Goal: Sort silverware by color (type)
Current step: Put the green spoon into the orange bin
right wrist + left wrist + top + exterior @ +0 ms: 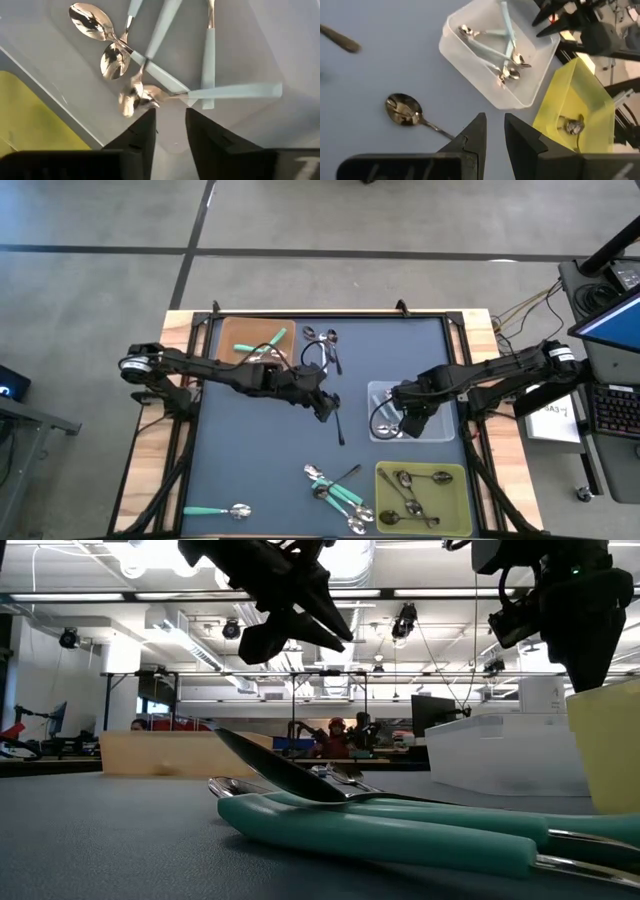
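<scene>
My left gripper [326, 406] hangs open by a narrow gap above the mat's middle, nothing between its fingers [492, 132]. A dark-handled spoon [340, 425] lies flat on the mat just beside it; its shiny bowl [402, 109] shows in the left wrist view, and its handle runs behind one finger. My right gripper [410, 416] hovers over the clear tray [441, 430], open by a narrow gap [170, 122], above several light blue spoons [165, 75] lying crossed on the tray floor. Neither gripper touches a spoon.
A yellow tray [462, 510] at the near right holds metal spoons. A brown tray [232, 332] at the far left holds teal spoons [273, 340]. Loose spoons lie at the far middle [325, 340], in a near pile [335, 488], and one teal spoon [215, 511] lies near left.
</scene>
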{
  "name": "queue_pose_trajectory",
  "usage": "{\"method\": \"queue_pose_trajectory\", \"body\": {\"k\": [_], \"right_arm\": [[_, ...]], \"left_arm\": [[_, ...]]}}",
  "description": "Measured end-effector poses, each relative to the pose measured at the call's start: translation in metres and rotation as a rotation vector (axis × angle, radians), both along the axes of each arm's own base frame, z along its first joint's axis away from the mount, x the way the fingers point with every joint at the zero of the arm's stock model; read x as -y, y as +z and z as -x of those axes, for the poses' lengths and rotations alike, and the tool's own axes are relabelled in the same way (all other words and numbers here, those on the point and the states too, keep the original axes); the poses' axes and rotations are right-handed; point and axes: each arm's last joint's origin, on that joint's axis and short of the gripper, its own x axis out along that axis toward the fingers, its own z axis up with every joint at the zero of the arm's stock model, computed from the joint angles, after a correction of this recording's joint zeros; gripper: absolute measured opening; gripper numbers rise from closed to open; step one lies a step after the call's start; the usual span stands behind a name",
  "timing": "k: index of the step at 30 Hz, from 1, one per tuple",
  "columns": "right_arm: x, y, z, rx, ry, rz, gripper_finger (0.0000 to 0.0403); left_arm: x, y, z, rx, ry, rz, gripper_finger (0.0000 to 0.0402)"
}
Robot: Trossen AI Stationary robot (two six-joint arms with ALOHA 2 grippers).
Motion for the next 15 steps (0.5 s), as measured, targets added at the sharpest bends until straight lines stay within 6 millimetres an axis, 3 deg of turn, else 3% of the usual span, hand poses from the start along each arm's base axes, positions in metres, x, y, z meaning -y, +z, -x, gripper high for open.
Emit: {"method": "queue_pose_trajectory", "body": {"k": [7, 15], "right_arm": [[0.000, 0.000, 0.000, 0.000, 0.000, -0.002, 0.0155], [0.000, 0.000, 0.000, 0.007, 0.040, -0.001, 0.0159]], "left_arm": [[0.012, -0.007, 0.007, -0.102, -0.118, 0.076, 0.0051], [0.059, -0.020, 0.030, -0.337, -0.334, 0.163, 0.0051]]}}
